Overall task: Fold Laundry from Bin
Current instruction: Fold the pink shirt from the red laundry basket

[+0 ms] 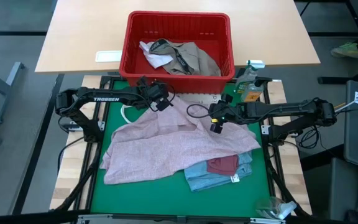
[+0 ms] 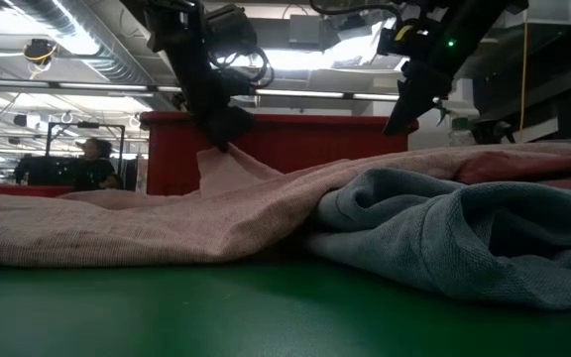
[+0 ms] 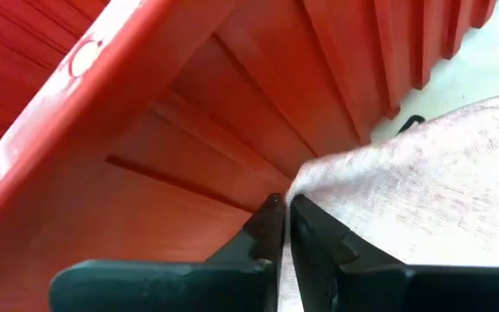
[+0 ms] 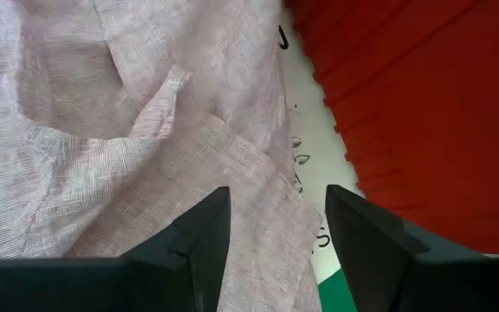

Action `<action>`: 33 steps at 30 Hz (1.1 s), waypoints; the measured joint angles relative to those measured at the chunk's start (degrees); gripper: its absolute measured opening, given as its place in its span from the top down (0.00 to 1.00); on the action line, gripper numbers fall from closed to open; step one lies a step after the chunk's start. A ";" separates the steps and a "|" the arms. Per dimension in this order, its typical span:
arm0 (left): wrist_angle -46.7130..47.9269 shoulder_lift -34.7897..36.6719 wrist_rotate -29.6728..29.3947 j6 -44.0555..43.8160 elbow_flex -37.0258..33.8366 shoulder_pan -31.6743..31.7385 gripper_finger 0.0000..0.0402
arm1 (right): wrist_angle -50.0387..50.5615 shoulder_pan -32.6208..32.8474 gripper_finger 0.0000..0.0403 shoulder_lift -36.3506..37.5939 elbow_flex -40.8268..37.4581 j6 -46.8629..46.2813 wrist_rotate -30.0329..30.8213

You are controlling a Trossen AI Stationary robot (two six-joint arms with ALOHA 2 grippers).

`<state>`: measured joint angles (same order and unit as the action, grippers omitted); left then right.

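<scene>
Judging by how things lie, the task is in its early-middle stretch: one garment is being spread and none looks finished. On the left, the left gripper [image 1: 161, 103] sits just in front of the bin [image 1: 132, 59], its fingers nearly pressed together on a thin edge of the pale pink garment [image 1: 160, 149], which it holds lifted just in front of the red wall. That pink piece lies wide and rumpled across the green mat [image 1: 98, 158], not yet folded. Toward the right, the right gripper [image 1: 217, 126] hovers over the pink cloth's far edge with its fingers spread and nothing between them. Lower right, a light blue piece [image 1: 207, 180] and a maroon piece [image 1: 222, 164] lie partly under the pink one, bunched instead of neatly stacked. By count: one bin, three garments out on the mat, and at least two more, a white piece [image 1: 156, 57] and a khaki-grey piece [image 1: 197, 57], waiting inside the bin.
</scene>
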<state>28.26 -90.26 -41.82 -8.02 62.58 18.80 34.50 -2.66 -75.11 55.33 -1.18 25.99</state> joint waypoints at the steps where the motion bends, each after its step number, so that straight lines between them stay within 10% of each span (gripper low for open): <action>1: 0.00 0.00 0.01 0.79 0.00 0.08 0.94 | -0.02 0.00 0.53 0.00 0.00 0.01 -0.02; 15: 0.69 0.19 2.02 2.43 -0.01 2.00 0.66 | 1.40 0.00 0.53 0.00 0.00 0.00 -0.08; 25: 22.83 2.51 31.88 -11.90 -0.03 4.04 0.70 | 4.76 0.00 0.53 0.00 0.00 -0.02 -0.12; 33: 44.70 1.99 33.90 -20.84 -1.91 1.97 0.72 | 4.69 0.00 0.53 0.00 0.00 -0.02 -0.20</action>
<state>72.96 -88.27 -7.92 -28.86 60.67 20.77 39.19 -2.66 -75.11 55.33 -1.19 25.79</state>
